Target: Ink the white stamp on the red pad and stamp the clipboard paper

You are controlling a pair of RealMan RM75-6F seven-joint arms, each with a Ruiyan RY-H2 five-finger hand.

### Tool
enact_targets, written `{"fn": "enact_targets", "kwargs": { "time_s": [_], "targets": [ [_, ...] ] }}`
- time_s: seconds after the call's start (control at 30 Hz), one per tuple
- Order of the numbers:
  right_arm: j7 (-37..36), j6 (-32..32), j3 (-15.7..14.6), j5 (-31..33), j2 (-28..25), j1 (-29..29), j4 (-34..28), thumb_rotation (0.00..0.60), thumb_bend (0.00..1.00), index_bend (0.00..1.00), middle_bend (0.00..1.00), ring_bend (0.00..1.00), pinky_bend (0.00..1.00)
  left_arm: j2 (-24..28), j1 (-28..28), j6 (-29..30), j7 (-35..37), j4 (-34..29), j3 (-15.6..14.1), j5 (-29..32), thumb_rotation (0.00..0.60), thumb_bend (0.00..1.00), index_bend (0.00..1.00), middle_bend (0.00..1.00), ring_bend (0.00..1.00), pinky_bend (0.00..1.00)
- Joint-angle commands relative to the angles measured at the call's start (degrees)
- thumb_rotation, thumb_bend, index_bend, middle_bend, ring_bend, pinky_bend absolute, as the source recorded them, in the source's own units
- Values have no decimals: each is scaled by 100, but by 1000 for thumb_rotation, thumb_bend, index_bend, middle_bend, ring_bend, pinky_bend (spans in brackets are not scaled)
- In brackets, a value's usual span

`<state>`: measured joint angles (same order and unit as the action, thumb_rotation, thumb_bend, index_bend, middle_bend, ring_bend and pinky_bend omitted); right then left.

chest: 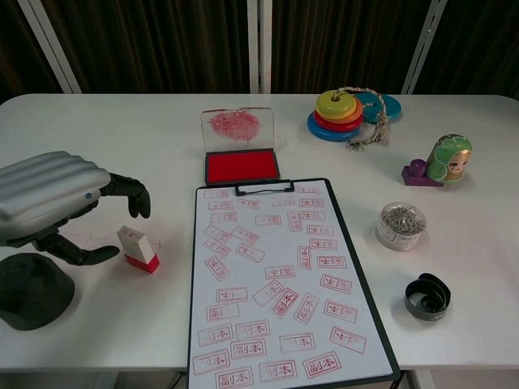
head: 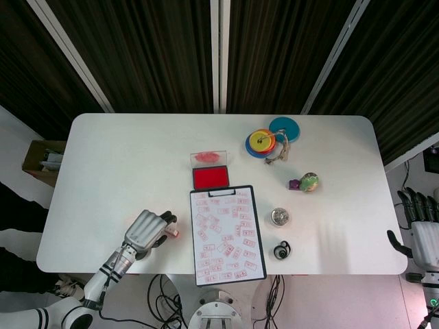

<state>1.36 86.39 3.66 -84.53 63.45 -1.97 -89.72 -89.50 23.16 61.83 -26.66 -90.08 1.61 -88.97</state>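
Observation:
The white stamp (chest: 138, 249) with a red base stands on the table left of the clipboard (chest: 280, 278); in the head view the stamp (head: 171, 232) peeks out beside my fingers. My left hand (chest: 55, 208) hovers just left of it, fingers spread around the stamp without touching it; from above the left hand (head: 146, 232) covers the spot. The red ink pad (chest: 241, 166) lies open behind the clipboard, lid upright. The paper carries several red stamp marks. My right hand (head: 420, 229) hangs open off the table's right edge.
A dark round lid (chest: 31, 289) lies under my left hand at the front left. On the right stand a stacked ring toy (chest: 349, 113), a small doll (chest: 448, 159), a jar of clips (chest: 401, 224) and a black coil (chest: 426, 297).

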Motion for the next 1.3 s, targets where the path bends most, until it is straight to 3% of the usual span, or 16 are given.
{"fn": "enact_targets", "kwargs": {
  "time_s": [0.03, 1.3],
  "targets": [
    [-53, -19, 8, 11, -1, -5, 13, 600, 217, 0, 0, 0, 0, -94, 35, 27, -33, 120, -15, 26, 600, 292, 393, 406, 947, 1000],
    [-186, -78, 40, 26, 78, -25, 200, 600, 222, 0, 0, 0, 0, -346, 335, -7, -54, 428, -191, 270, 600, 377, 523, 530, 964, 1000]
  ]
}}
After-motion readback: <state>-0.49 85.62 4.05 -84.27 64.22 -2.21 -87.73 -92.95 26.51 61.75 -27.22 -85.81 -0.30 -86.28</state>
